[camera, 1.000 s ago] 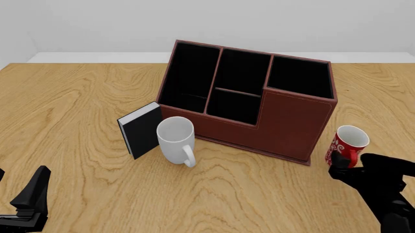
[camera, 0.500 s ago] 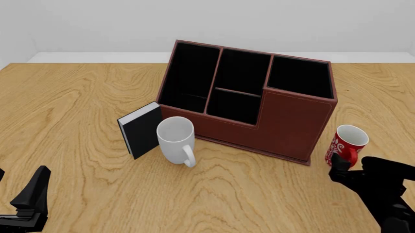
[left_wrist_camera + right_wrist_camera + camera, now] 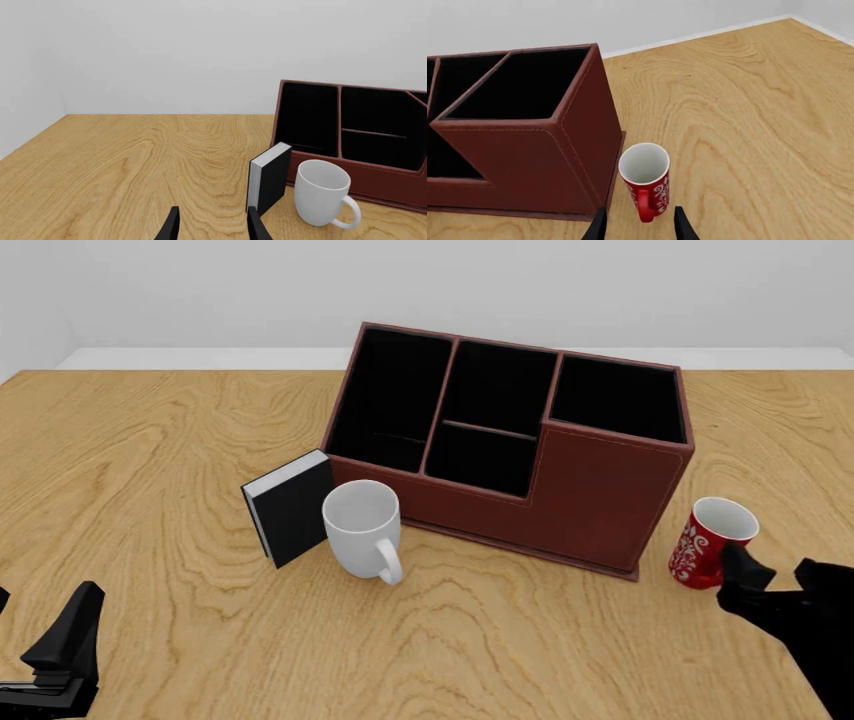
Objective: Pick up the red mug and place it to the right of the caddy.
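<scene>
The red mug [image 3: 709,541] with white swirly lettering stands upright on the table just right of the caddy [image 3: 534,450], a large reddish-brown box with black compartments. My right gripper [image 3: 771,575] is open just near of the mug and low over the table. In the right wrist view the mug [image 3: 646,181] stands beside the caddy's corner [image 3: 534,135], and its handle points back between my open gripper [image 3: 639,226]; I cannot tell if they touch. My left gripper [image 3: 38,628] is open and empty at the near left, and also shows in the left wrist view [image 3: 213,226].
A plain white mug [image 3: 363,530] and a small black book [image 3: 291,506] stand against the caddy's front left; both show in the left wrist view, the mug [image 3: 325,192] and the book [image 3: 270,177]. The wooden table [image 3: 160,440] reaches a pale wall behind.
My right gripper has shifted slightly to the right, still close to the red mug. The mug stays where it stood. The left arm has not moved.
</scene>
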Tool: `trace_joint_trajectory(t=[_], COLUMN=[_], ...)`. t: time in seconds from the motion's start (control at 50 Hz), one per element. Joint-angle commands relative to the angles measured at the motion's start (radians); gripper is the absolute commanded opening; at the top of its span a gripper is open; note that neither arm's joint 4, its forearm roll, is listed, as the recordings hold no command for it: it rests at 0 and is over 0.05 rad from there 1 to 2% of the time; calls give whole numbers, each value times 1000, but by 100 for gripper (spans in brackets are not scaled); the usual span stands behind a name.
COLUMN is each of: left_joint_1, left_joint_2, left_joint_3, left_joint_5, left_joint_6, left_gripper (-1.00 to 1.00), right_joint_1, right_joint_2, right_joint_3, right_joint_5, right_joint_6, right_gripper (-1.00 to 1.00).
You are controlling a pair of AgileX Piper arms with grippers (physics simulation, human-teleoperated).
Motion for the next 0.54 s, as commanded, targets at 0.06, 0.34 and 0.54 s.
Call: trace_joint_trajectory(t=[0.06, 0.34, 0.54], left_joint_1=[0, 0, 0], left_joint_2=[0, 0, 0], left_joint_3=[0, 0, 0], left_joint_5=[0, 0, 0], left_joint_6=[0, 0, 0], left_gripper=[100, 100, 100], right_joint_1=[31, 58, 39], right_joint_2=[-148, 201, 279], right_joint_3=[8, -18, 48], right_joint_5=[84, -249, -376], right_joint_6=[-3, 10, 73], right_gripper=[100, 100, 100])
